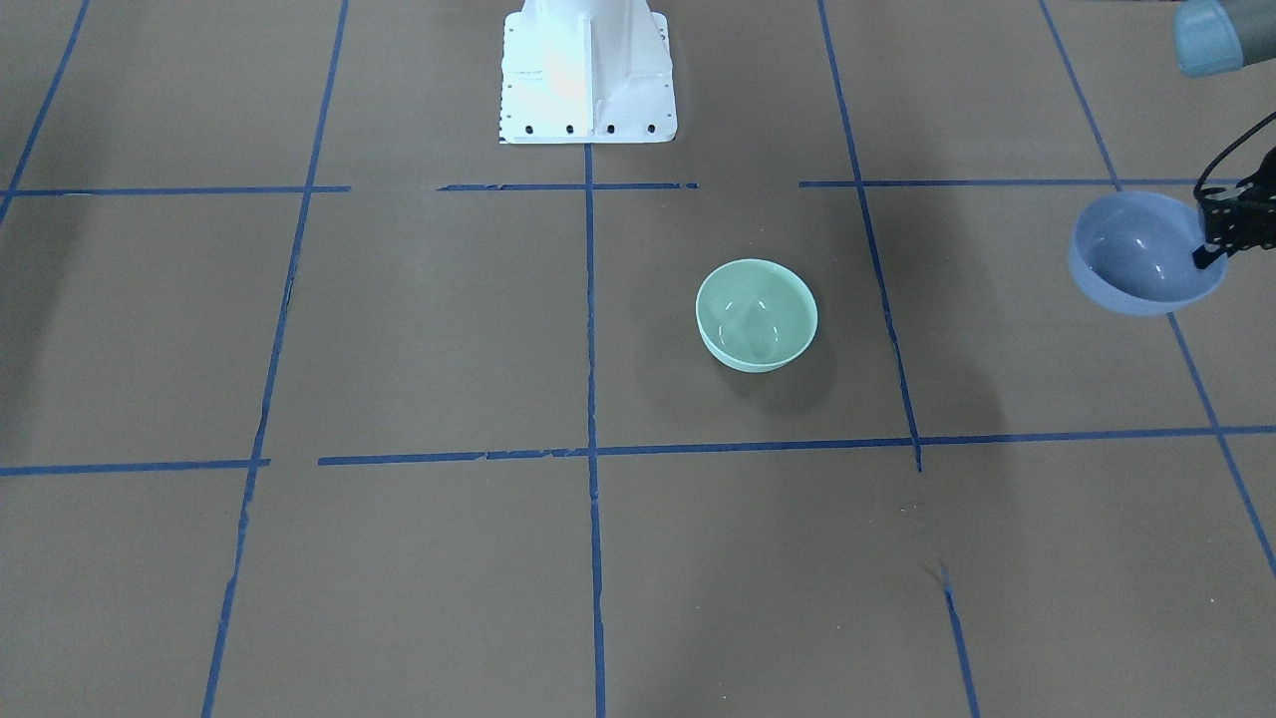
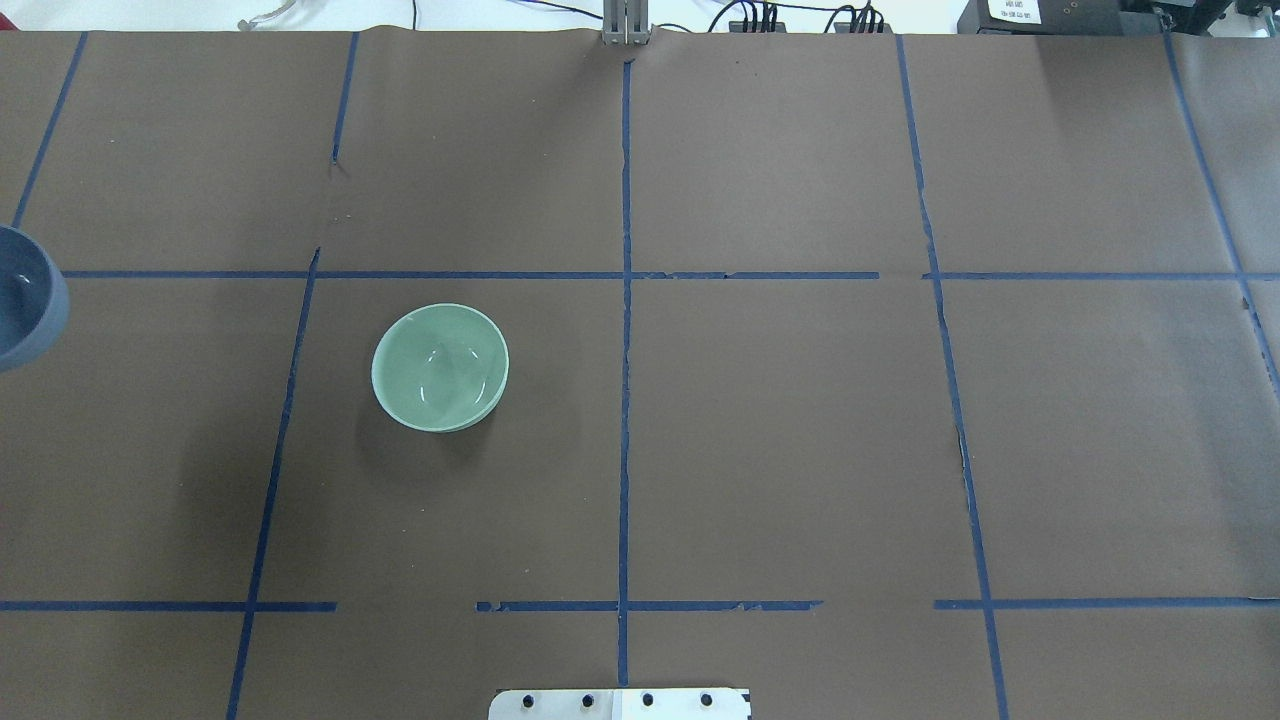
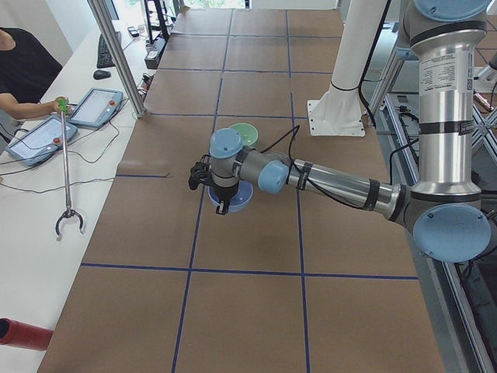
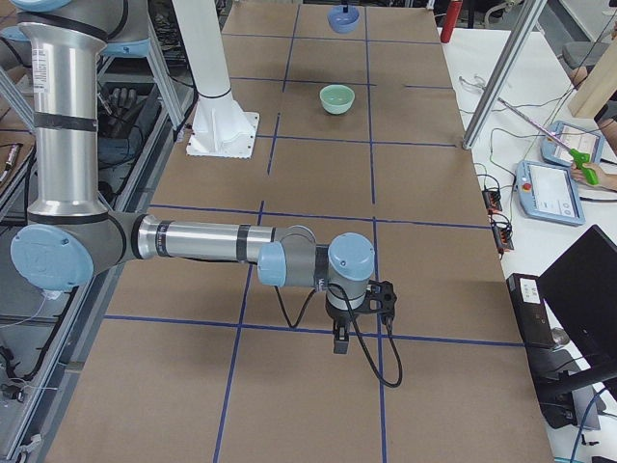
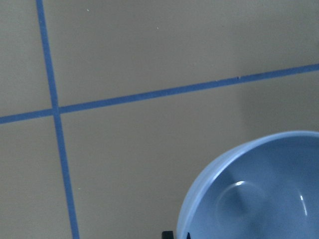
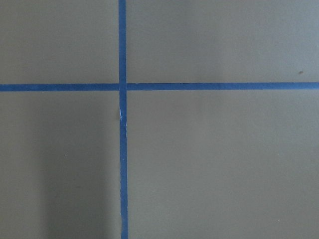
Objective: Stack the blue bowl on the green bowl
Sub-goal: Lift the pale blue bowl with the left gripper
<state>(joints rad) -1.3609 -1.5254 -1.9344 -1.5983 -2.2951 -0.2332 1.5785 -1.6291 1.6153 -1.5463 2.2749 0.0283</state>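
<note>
The blue bowl (image 1: 1136, 254) hangs at the table's far left end, raised off the surface. My left gripper (image 1: 1209, 251) is shut on its rim, with one finger inside the bowl. The bowl also shows at the edge of the overhead view (image 2: 22, 300), in the left wrist view (image 5: 259, 194) and in the left side view (image 3: 239, 199). The green bowl (image 1: 756, 314) stands upright and empty on the brown table (image 2: 440, 367), well apart from the blue bowl. My right gripper (image 4: 342, 338) hovers over the table's right end, seen only from the side; I cannot tell whether it is open or shut.
The white robot base (image 1: 588, 70) stands at the table's robot-side edge. Blue tape lines (image 2: 625, 350) grid the brown table. A red cylinder (image 3: 23, 334) and teach pendants (image 3: 97, 105) lie on the operators' bench, where a person (image 3: 23, 66) sits.
</note>
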